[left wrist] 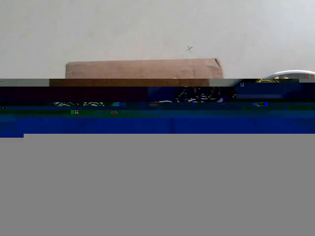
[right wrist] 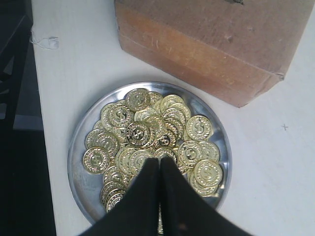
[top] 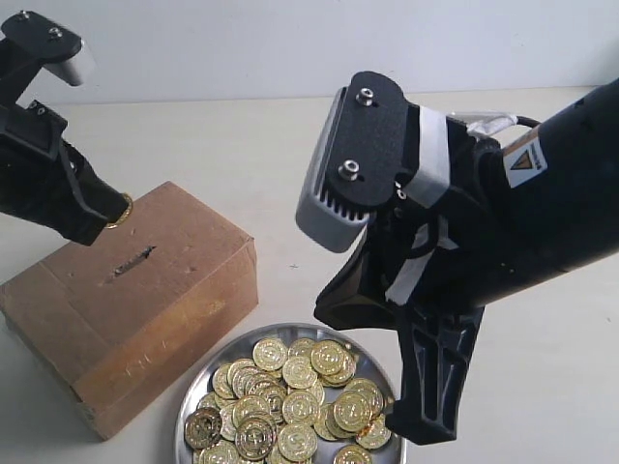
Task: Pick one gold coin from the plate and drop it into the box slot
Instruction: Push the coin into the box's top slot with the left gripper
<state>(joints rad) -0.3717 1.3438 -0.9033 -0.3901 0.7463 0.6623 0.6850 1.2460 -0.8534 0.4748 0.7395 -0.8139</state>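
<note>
**One Coin Is Held Over the Box**

Nearest of all, the right gripper (right wrist: 160,163) is seen above the right side of the plate (right wrist: 80,183). Its two black fingers (right wrist: 145,189) are pressed tight together with no gap. Nothing is seen held between them. The tips do not touch anything below.

The plate is set on the pale table (top: 561,387), at the near middle of the scene. It is filled with a heap of gold coins (right wrist: 147,135), and many are piled on top of one another.

Just past the plate, to the left, the box (top: 145,324) is found. A small strip of table is seen between its near corner and the plate rim, so the two are not touching. The box slot (top: 132,261) is cut into the top of the box, as a thin dark slit near the middle.

Farther back and to the left, the left gripper (top: 114,217) is held over the far left edge of the box top. It is closed on a single gold coin (top: 124,210), which is pinched at the very tip with its round edge sticking out. This coin is a little way to the far left of the slot and is not in it. Whether it touches the box cannot be told.

The left wrist picture is mostly broken into blue and grey bands. Only a strip of the box and the table is shown there.
</note>
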